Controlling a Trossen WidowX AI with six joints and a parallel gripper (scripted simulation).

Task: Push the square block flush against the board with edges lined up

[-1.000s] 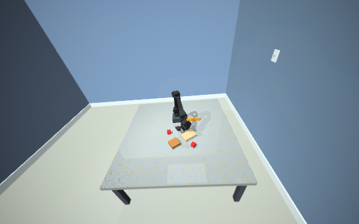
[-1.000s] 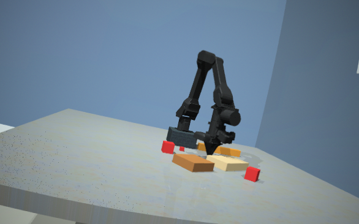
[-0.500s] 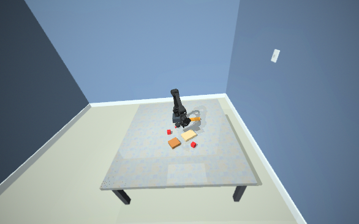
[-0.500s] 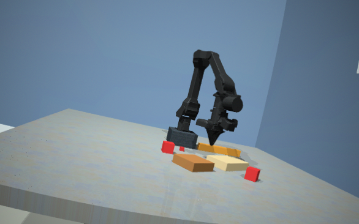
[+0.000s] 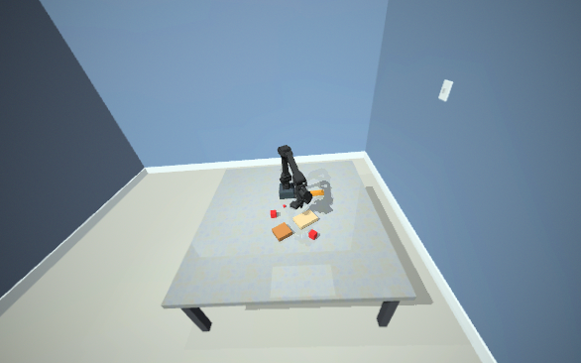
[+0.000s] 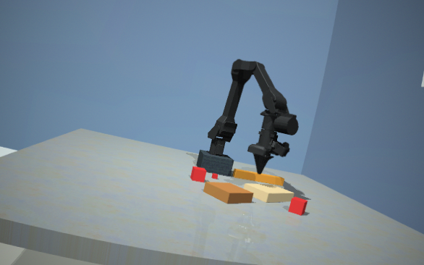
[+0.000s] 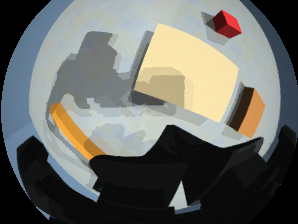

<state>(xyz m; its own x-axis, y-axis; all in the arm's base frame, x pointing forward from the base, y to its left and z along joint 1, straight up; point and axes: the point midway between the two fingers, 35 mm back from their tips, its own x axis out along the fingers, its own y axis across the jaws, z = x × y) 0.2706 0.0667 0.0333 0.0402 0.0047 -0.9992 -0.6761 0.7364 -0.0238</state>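
The brown square block (image 5: pixel 282 231) (image 6: pixel 226 190) (image 7: pixel 254 114) lies flat on the table. The cream board (image 5: pixel 307 218) (image 6: pixel 269 192) (image 7: pixel 200 70) lies flat beside it, and a narrow strip of table shows between them, so they are apart. Their facing sides look roughly parallel in the wrist view. My gripper (image 5: pixel 295 204) (image 6: pixel 260 172) (image 7: pixel 170 128) is shut and empty. It hangs above the table on the robot-base side of the board, touching neither part. Its fingertips are hard to make out in the top view.
An orange bar (image 5: pixel 318 192) (image 6: pixel 242 174) (image 7: pixel 75 130) lies behind the board. One red cube (image 5: pixel 312 234) (image 6: pixel 297 205) (image 7: pixel 227 24) lies beyond the board. Another red cube (image 5: pixel 273 213) (image 6: pixel 198 174) and a small red cube (image 5: pixel 285 205) (image 6: pixel 214 176) lie nearer the robot base.
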